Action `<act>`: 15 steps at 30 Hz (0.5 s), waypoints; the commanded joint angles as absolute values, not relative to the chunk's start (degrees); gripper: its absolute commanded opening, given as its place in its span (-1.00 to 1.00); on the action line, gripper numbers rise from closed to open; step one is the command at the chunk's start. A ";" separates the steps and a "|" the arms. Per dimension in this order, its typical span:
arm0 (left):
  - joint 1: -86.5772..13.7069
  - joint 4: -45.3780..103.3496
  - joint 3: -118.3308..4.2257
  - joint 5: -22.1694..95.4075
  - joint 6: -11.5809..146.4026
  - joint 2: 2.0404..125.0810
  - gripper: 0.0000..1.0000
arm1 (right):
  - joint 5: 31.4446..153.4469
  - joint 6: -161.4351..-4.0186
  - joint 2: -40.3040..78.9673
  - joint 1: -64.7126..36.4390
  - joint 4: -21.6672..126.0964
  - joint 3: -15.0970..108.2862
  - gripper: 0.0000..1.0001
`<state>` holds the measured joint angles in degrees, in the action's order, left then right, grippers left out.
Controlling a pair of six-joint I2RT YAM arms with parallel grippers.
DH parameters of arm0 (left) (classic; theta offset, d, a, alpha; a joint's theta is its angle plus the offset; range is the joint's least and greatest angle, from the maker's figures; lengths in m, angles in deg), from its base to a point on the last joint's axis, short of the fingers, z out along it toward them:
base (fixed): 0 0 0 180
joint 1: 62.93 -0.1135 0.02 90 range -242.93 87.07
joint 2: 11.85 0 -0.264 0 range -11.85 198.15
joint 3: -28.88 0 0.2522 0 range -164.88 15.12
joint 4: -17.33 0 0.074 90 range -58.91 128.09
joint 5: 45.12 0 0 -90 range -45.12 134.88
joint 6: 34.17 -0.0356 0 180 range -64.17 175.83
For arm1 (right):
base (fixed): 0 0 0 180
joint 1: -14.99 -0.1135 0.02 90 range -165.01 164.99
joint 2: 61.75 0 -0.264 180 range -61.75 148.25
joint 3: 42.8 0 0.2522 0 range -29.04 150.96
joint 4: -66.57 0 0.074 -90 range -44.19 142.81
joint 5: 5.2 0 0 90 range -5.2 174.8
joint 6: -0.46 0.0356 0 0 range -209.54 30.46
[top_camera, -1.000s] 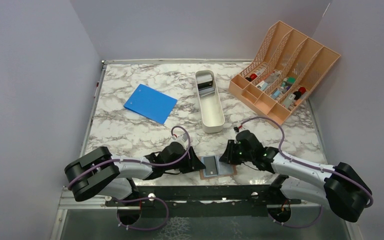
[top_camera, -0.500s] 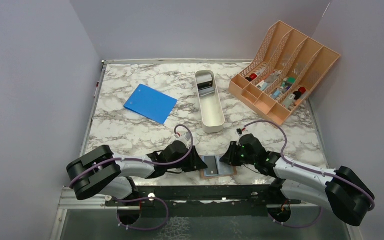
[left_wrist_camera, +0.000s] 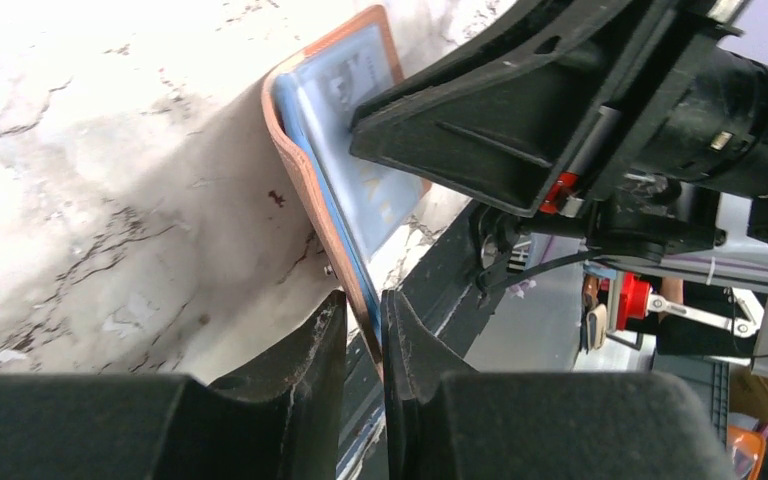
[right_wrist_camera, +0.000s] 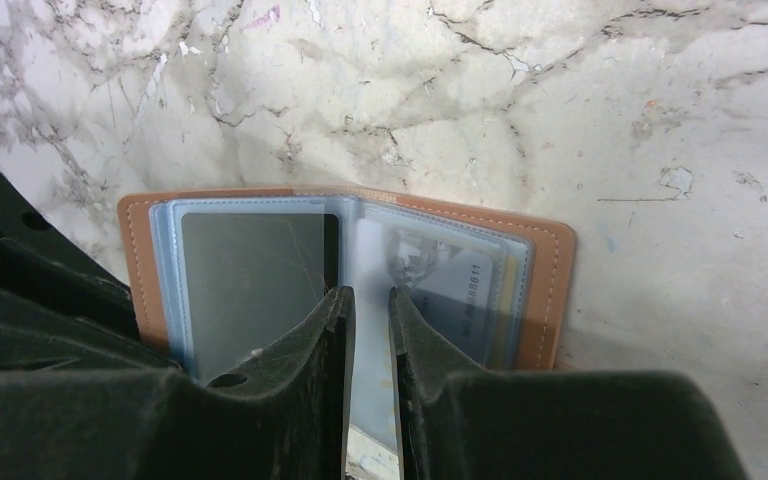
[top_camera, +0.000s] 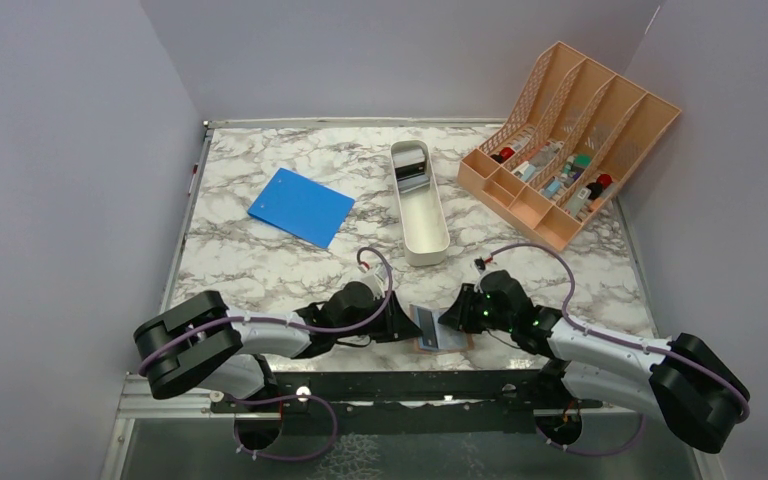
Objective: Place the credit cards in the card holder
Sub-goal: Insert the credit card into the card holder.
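Left gripper (left_wrist_camera: pixel 365 322) nips the edge of the card holder's (left_wrist_camera: pixel 340 120) left flap, which stands tilted up off the marble table (left_wrist_camera: pixel 80 150). Right gripper (right_wrist_camera: pixel 370 300) rests its slightly parted fingertips on the holder, pressing it down. A dark credit card (right_wrist_camera: pixel 250 290) and a silver credit card (right_wrist_camera: pixel 460 290) sit in its sleeves. The holder lies near the white tray (top_camera: pixel 420 210), beyond its end nearest the arm bases.

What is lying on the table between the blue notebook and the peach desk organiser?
The long white tray lies between the blue notebook and the peach organiser. The top external view shows this.
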<state>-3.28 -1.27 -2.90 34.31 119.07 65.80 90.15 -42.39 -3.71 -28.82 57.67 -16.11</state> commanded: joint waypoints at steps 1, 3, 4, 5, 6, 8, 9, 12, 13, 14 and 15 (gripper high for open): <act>-2.37 -6.64 -4.61 32.66 117.10 65.72 -0.56 | 90.48 -42.25 -3.46 -29.04 54.92 -18.21 -0.51; -2.20 -6.95 -4.66 32.74 116.98 65.88 -0.58 | 90.46 -42.17 -3.69 -29.04 54.92 -18.35 -0.51; -2.25 -6.98 -4.72 32.83 116.97 66.13 -0.62 | 90.46 -42.22 -3.82 -29.04 54.91 -18.40 -0.51; -2.14 -7.21 -4.72 32.72 116.99 66.51 -0.66 | 90.47 -42.18 -3.91 -29.04 54.97 -18.48 -0.51; -2.14 -7.55 -4.74 32.55 117.01 66.92 -0.67 | 90.49 -42.21 -3.97 -29.04 55.05 -18.57 -0.51; -2.03 -8.24 -4.79 32.26 117.10 67.62 -0.72 | 90.59 -42.14 -4.08 -29.04 55.18 -18.71 -0.51; -1.95 -8.40 -4.85 32.15 117.10 67.94 -0.76 | 90.67 -42.04 -4.11 -29.04 55.33 -18.79 -0.51; -1.86 -8.67 -5.33 31.99 117.08 68.91 -0.81 | 90.79 -41.96 -4.30 -29.04 55.48 -19.02 -0.51; -1.85 -8.69 -5.41 32.01 117.08 69.13 -0.81 | 90.76 -41.94 -4.32 -29.04 55.45 -19.02 -0.51; -1.85 -8.68 -5.47 31.97 117.22 69.49 -0.81 | 90.70 -41.92 -4.55 -29.04 55.40 -19.02 -0.51; -1.85 -8.66 -5.59 31.96 117.26 69.66 -0.81 | 90.71 -41.98 -4.69 -29.04 55.36 -19.02 -0.51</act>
